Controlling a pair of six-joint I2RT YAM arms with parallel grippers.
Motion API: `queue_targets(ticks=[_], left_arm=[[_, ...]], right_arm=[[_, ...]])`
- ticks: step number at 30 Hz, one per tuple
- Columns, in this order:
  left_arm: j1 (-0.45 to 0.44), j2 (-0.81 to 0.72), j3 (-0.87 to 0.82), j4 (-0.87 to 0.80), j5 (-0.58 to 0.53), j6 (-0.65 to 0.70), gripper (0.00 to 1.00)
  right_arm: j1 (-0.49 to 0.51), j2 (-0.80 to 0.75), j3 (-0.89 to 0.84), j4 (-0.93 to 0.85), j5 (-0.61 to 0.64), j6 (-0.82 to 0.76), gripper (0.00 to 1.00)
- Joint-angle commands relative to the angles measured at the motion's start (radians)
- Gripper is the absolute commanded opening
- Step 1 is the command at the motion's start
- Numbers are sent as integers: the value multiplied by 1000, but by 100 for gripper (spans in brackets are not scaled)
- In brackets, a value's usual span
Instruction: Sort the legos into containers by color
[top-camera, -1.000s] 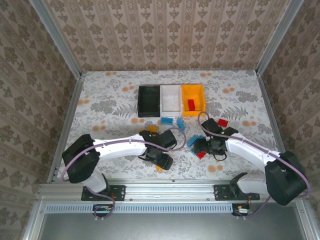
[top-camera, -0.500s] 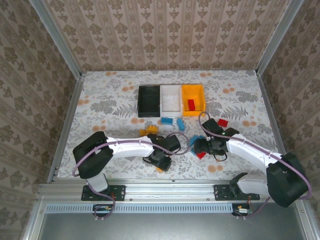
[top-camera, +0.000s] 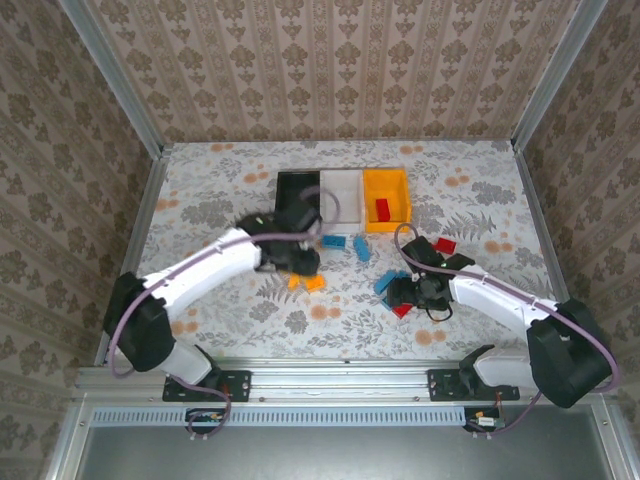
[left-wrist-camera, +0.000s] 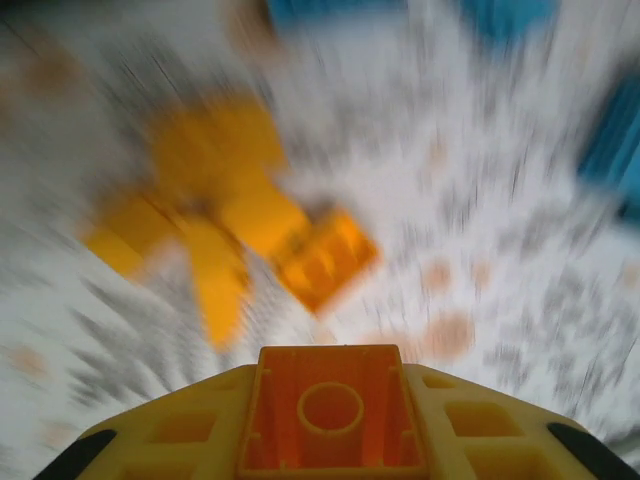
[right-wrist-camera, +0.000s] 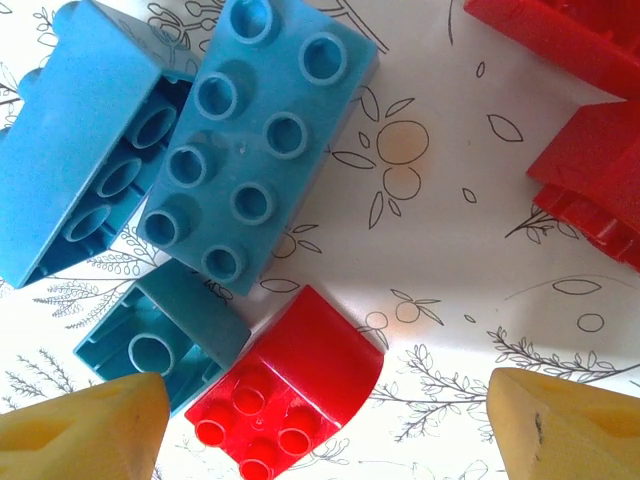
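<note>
Left wrist view is showing the left fingers (left-wrist-camera: 490, 440) squeezing an orange brick (left-wrist-camera: 330, 420) by its flat sides, above the surface (left-wrist-camera: 480, 250). It is looking light, hard and slippery. The right fingers (right-wrist-camera: 80, 430) are hanging wide apart over a red brick (right-wrist-camera: 285, 395).

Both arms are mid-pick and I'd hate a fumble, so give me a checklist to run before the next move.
1. Left gripper shut on an orange brick: ok.
2. Right gripper open, red brick between its fingers: ok.
3. Room for those fingers to close: not ok, a small blue brick sits against the red brick beside one finger.
4. Bin for orange known: cannot tell; the orange bin holds a red piece.
</note>
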Motion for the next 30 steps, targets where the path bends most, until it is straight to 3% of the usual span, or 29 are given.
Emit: queue_targets(ticks=[1,5,10,21,30], left_arm=[[116,0,149,-46,-70,152,32],[232,127,282,19,-59,219,32],[298,300,364,122,-32,249,32],[304,597,554,131,19,285,32],[304,700,630,94,55,286,52]], right_arm=[[-4,19,36,23,-24,-5,84],[-4,22,52,17,-23,-14,84],[-2,-44,71,-22,-3,-5,84],[-4,-122,64,-75,33,5,84],[-4,-79,63,-77,20,6,84]])
